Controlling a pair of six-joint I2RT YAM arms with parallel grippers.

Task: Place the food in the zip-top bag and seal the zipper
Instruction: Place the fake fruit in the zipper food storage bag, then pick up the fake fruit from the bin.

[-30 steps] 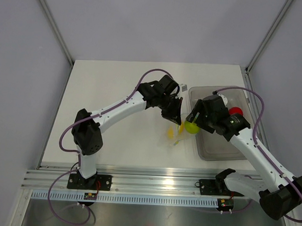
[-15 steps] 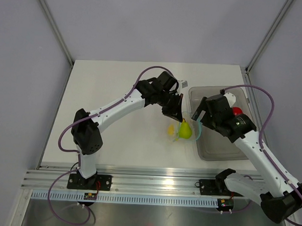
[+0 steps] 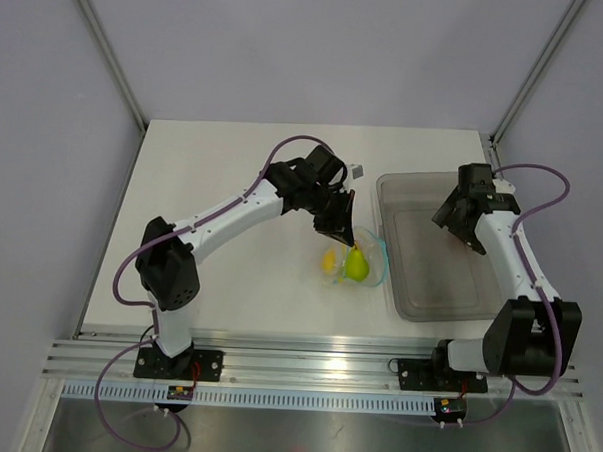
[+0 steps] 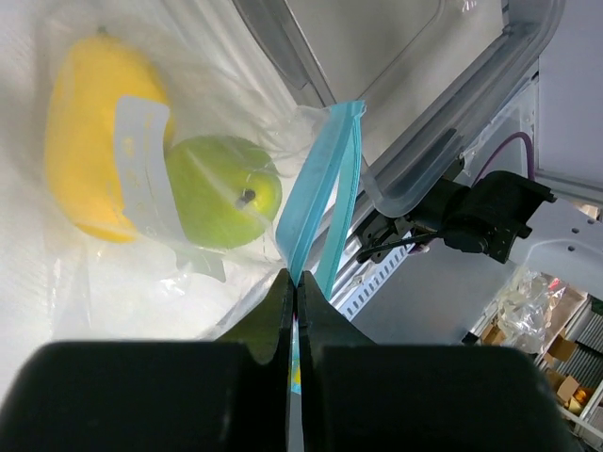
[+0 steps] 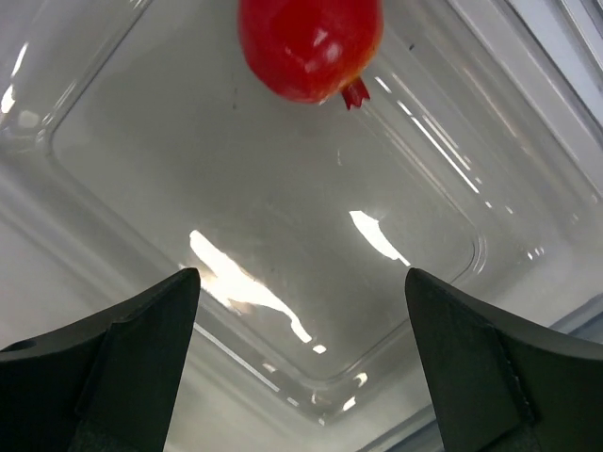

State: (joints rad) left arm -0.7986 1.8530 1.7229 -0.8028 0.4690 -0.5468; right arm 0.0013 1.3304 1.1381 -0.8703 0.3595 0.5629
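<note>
The clear zip-top bag (image 3: 365,261) lies beside the bin, with the yellow fruit (image 3: 329,261) and the yellow-green fruit (image 3: 357,265) inside it. My left gripper (image 3: 336,224) is shut on the bag's light-blue zipper (image 4: 325,188) at its mouth. The left wrist view shows the yellow fruit (image 4: 94,141) and the yellow-green fruit (image 4: 223,191) through the plastic. My right gripper (image 3: 462,225) is open over the bin. The glossy red fruit (image 5: 309,42) lies in the bin just ahead of the right gripper (image 5: 301,275). It is hidden in the top view.
The grey translucent bin (image 3: 434,282) stands at the table's right side; its floor (image 5: 283,188) fills the right wrist view. The bag's mouth faces the bin's left wall (image 4: 415,160). The white table (image 3: 213,182) stretches left and back.
My right gripper let the yellow-green fruit go into the bag and swung back right over the bin, open. My left gripper kept hold of the bag's mouth and shifted slightly.
</note>
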